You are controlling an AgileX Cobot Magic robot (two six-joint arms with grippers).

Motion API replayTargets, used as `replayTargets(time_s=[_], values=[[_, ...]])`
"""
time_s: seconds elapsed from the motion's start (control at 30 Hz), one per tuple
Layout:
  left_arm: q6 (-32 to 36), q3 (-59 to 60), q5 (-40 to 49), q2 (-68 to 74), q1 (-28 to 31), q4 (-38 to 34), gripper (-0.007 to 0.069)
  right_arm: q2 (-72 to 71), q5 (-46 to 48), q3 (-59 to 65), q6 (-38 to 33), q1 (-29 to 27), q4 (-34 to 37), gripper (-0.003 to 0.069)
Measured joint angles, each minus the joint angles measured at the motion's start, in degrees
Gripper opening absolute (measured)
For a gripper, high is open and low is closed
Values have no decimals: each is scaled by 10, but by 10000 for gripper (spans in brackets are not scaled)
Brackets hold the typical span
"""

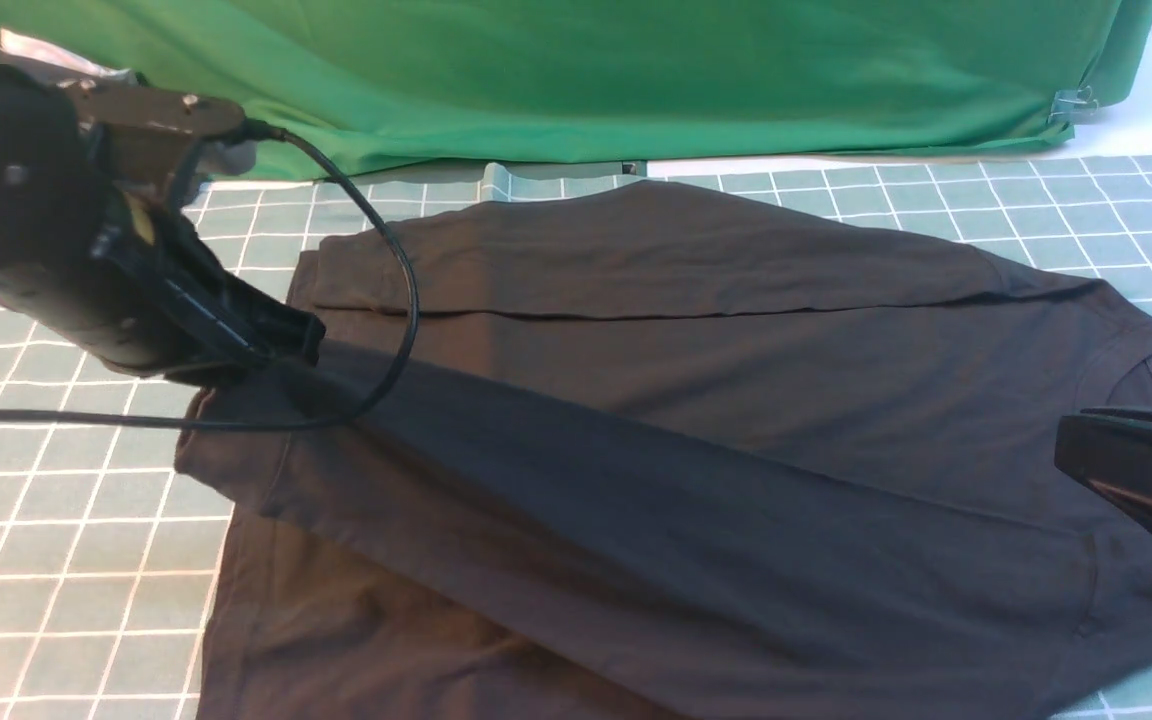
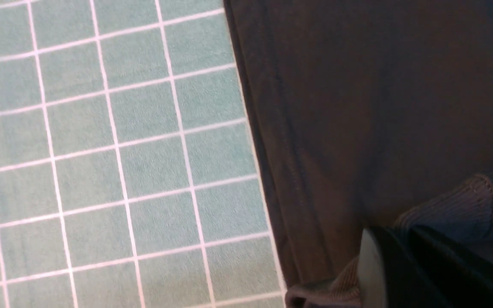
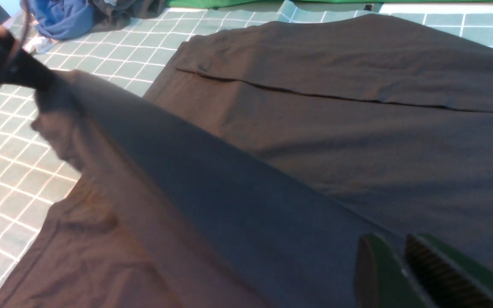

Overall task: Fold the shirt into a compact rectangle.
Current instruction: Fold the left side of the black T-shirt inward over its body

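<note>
The black shirt (image 1: pixel 786 400) is lying spread on the gridded tabletop (image 1: pixel 56 560). Its long axis is running left to right in the front view, with the collar end toward the robot's right and the hem toward its left. The far sleeve (image 1: pixel 636 260) is lying folded flat along the shirt's far edge.

The near sleeve (image 1: pixel 636 480) is stretching as a taut diagonal band from the near-right shoulder to the left gripper (image 1: pixel 281 345). That gripper is hanging over the hem end and pinching the ribbed cuff (image 2: pixel 456 201) between closed jaws. The right gripper (image 3: pixel 385 246) is hovering well above the shoulder end of the same sleeve. Its jaws are standing slightly apart, and no cloth is showing between them.

The coming move seems to be leaving the sleeve's slant as it is. The sleeve is crossing the body at an angle rather than lying along it. Only the left gripper is holding cloth, at the free end, so it is probably the one to lower the cuff and let it go.
</note>
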Motion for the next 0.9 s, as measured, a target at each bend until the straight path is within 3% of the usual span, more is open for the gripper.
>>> replayTargets(time_s=[0.43, 0.53, 0.73, 0.83, 0.9], values=[[8, 0, -86, 77, 16, 9, 18, 0, 0, 0, 0, 0, 0, 93], [3, 0, -109, 78, 17, 20, 71, 0, 0, 0, 0, 0, 0, 94], [-32, 0, -119, 78, 17, 59, 268, 0, 0, 0, 1, 0, 0, 102], [-72, -1, -133, 78, 17, 84, 363, 0, 0, 0, 1, 0, 0, 103], [-105, -11, -144, 83, 21, 93, 386, 0, 0, 0, 1, 0, 0, 104]])
